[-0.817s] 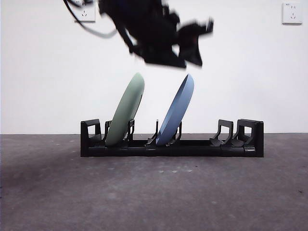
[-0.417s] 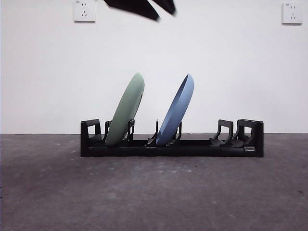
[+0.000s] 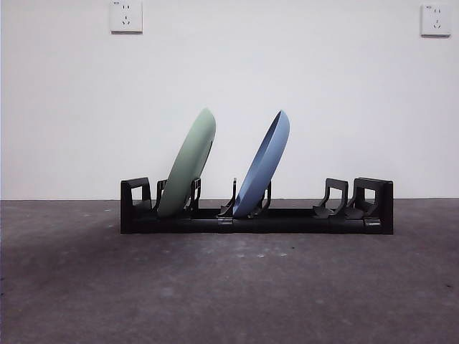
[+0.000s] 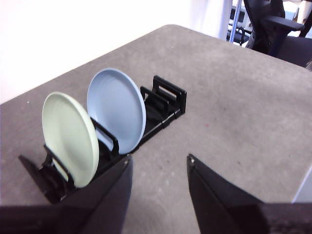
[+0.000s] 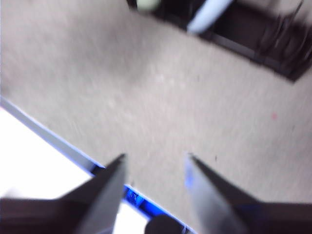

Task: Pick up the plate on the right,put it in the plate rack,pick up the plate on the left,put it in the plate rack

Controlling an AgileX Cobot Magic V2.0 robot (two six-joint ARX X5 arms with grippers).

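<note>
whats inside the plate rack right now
The plate rack holds two plates standing on edge and leaning the same way: a green plate near one end and a blue plate around the middle. The remaining slots look empty. Each plate's bottom edge is visible down at the rack's base.

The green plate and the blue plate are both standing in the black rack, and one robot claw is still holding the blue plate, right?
Not quite. Both plates do stand in the plate rack, the green plate and the blue plate, but no gripper holds either. The front view shows no arm near them, and the wrist views show the left gripper and the right gripper open, empty and away from the rack.
</note>
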